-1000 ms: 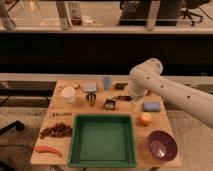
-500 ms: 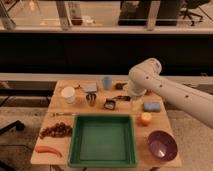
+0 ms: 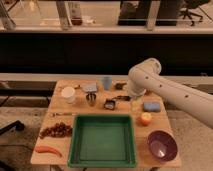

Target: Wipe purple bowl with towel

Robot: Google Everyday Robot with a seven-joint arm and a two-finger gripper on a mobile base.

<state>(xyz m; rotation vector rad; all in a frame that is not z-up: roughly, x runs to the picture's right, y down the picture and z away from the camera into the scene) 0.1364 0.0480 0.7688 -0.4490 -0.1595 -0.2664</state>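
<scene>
The purple bowl (image 3: 162, 145) stands at the table's front right corner, wide, dark and glossy inside. The towel (image 3: 90, 88), a small grey-blue folded cloth, lies flat at the back of the table, left of centre. My white arm comes in from the right and bends down over the back right of the table. The gripper (image 3: 126, 98) hangs well above the table at the arm's end, between the towel and a blue pad, well behind the bowl. It is mostly hidden by the wrist.
A green tray (image 3: 102, 140) fills the front middle. A white cup (image 3: 68, 95), metal cup (image 3: 91, 98), blue cup (image 3: 106, 82) and small dark object (image 3: 110, 104) stand at the back. Blue pad (image 3: 151, 106) and orange object (image 3: 145, 118) lie right; grapes (image 3: 56, 130) and a carrot (image 3: 48, 149) left.
</scene>
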